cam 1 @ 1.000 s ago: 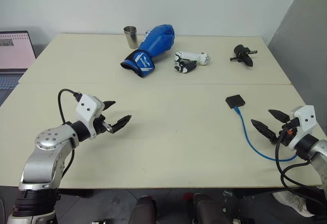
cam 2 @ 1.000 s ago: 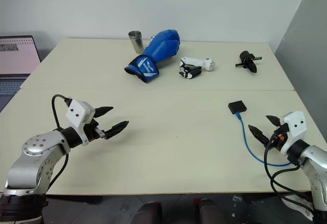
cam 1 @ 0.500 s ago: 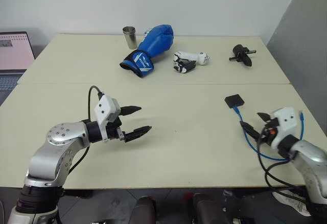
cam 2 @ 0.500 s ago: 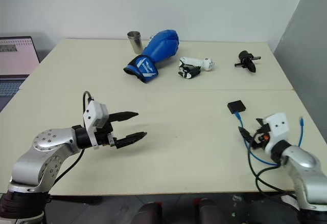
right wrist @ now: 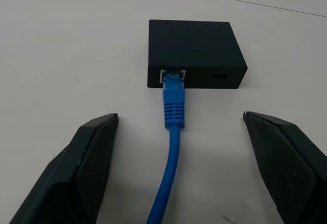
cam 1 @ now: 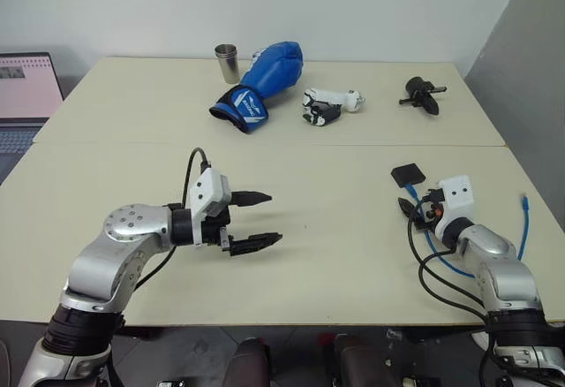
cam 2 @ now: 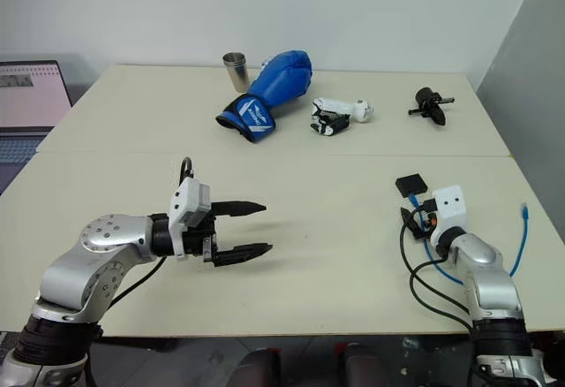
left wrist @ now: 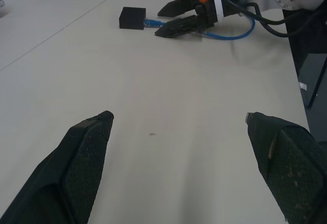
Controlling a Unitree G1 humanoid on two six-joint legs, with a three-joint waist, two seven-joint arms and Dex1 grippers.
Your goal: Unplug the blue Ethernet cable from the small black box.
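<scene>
The small black box (right wrist: 194, 52) lies flat on the pale counter (cam 1: 335, 228), toward four o'clock from the counter's middle as the head camera sees it; the blue Ethernet cable (right wrist: 172, 132) is still plugged into the port on the box's near side, its blue boot touching the box face. From there the cable runs back under the right hand (cam 1: 411, 208), curves along the counter's near right part, and rises to a free plug end (cam 1: 525, 200) near the right edge.

The right hand sits just short of the box, its two black fingers (right wrist: 84, 168) spread wide apart with the cable passing between them; neither finger touches the cable or the box, and nothing is held.

The left hand (cam 1: 258, 221) hovers over the bare middle of the counter, well apart from the box, pointing toward three o'clock; its fingers (left wrist: 82, 168) are likewise spread wide and empty.

Along the far side of the counter, at about twelve o'clock, stand a metal cup (cam 1: 226, 62) and a blue boxing glove (cam 1: 260, 82) just beside it; a white-and-black gadget (cam 1: 325, 105) lies at one o'clock, and a black knobbed tool (cam 1: 421, 94) at two o'clock. A laptop (cam 1: 25, 91) shows at ten o'clock, off the counter's left edge.
</scene>
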